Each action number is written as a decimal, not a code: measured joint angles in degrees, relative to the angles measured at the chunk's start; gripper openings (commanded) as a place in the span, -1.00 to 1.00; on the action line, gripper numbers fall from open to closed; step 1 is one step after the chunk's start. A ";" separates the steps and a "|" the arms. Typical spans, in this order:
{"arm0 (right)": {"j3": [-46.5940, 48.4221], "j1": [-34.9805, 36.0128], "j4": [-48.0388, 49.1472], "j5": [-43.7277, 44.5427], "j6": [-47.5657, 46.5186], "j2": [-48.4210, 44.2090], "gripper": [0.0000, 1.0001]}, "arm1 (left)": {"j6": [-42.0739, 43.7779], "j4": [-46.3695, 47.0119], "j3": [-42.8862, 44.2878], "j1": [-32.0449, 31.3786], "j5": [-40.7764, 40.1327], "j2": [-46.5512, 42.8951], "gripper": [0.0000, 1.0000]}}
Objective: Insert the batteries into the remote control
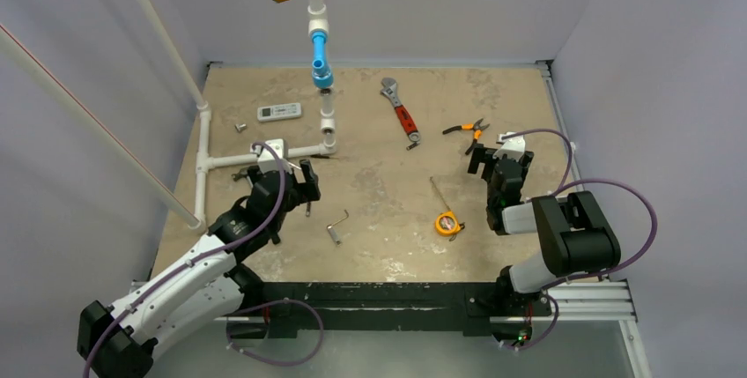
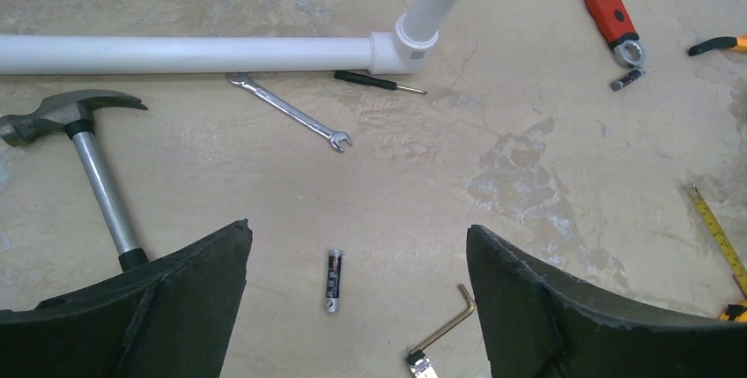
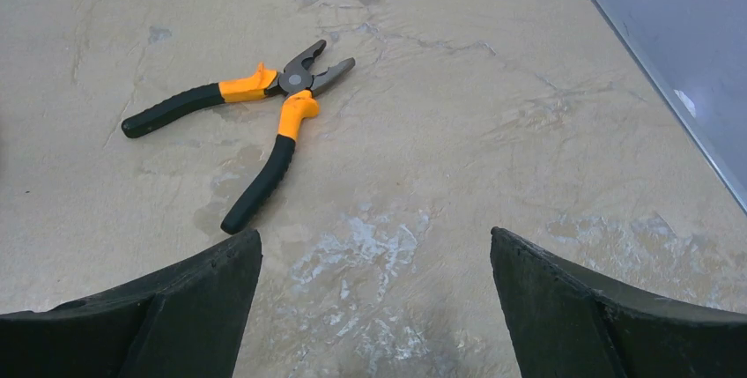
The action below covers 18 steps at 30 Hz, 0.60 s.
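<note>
The white remote control lies at the back left of the table, beyond the white pipe. A black and silver battery lies on the table between and below the fingers of my left gripper, which is open and empty above it. The top view shows the left gripper just in front of the pipe. A second battery lies by the end of the red wrench. My right gripper is open and empty over bare table at the right.
Orange-handled pliers lie ahead of the right gripper. A hammer, a small spanner, a screwdriver and an Allen key surround the left gripper. A yellow tape measure lies at centre front. A pipe stack rises at the back.
</note>
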 measured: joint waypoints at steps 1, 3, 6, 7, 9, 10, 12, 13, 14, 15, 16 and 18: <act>0.00 0.02 0.00 0.00 0.00 0.00 0.97 | 0.20 0.28 -0.02 0.00 0.00 0.11 0.78; 0.00 0.02 0.00 0.00 0.00 0.00 0.97 | 0.33 0.63 -0.02 0.00 -0.04 0.09 0.78; 0.00 0.00 0.00 0.00 0.00 0.00 0.97 | 1.14 0.94 -0.02 0.00 -0.20 -0.31 0.78; 0.00 0.02 0.00 0.00 0.00 0.00 0.97 | 1.31 1.09 -0.04 0.00 -0.20 -0.44 0.78; 0.00 0.02 0.00 0.00 0.00 0.00 0.97 | 1.55 1.68 -0.04 0.00 -0.07 -0.55 0.75; 0.00 0.02 0.00 0.00 0.00 0.00 0.97 | 1.68 1.99 -0.02 0.00 0.22 -0.52 0.75; 0.00 0.02 0.00 0.00 0.00 0.00 0.97 | 1.75 2.36 -0.02 0.00 0.87 -0.39 0.73; 0.00 0.00 0.00 0.00 0.00 0.00 0.97 | 1.77 2.47 -0.02 0.00 1.25 -0.26 0.73; 0.00 0.00 0.00 0.00 0.00 0.00 0.97 | 1.77 2.47 0.02 0.00 1.46 -0.09 0.73; 0.00 0.00 0.00 0.00 0.00 0.00 0.97 | 1.79 2.21 0.17 0.00 1.55 0.09 0.75; 0.00 0.00 -0.02 0.00 0.00 0.00 0.97 | 1.79 1.73 0.42 0.00 1.51 0.22 0.78; 0.00 0.02 -0.02 0.00 0.00 0.00 0.97 | 1.66 0.63 1.05 0.00 1.01 0.37 0.83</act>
